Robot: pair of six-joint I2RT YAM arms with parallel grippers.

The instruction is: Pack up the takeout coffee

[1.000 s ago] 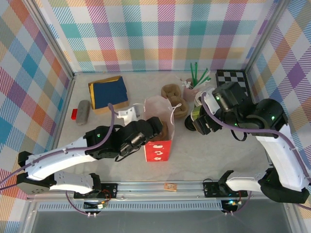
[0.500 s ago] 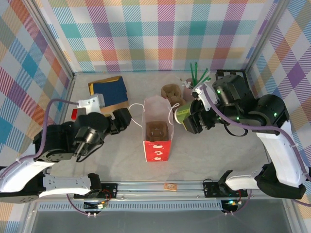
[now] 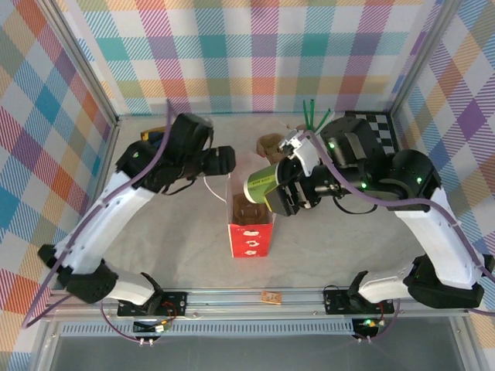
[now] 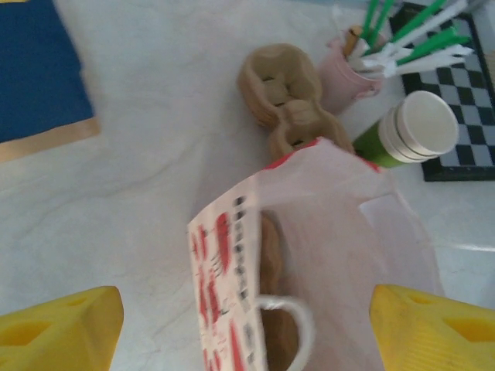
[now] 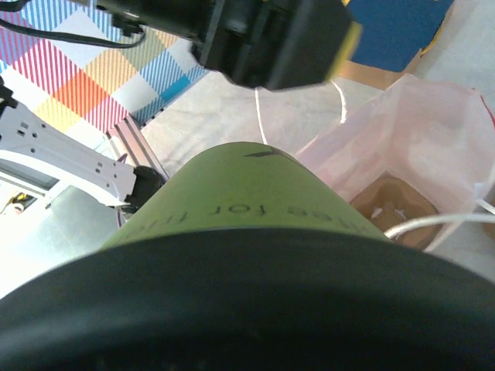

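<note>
Right fingers [image 3: 277, 205] clamp the takeout coffee [image 3: 261, 184], which lies tilted on its side above the open paper bag [image 3: 251, 236] on the tabletop [image 3: 178, 232]. Left fingers [image 4: 62, 325], spread apart, hover over the bag.

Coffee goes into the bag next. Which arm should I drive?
Right. The right claw grips the takeout coffee, tilted, just above the paper bag's open top. The left claw is open and holds nothing, beside the bag's far edge; it could perhaps steady the bag.
</note>
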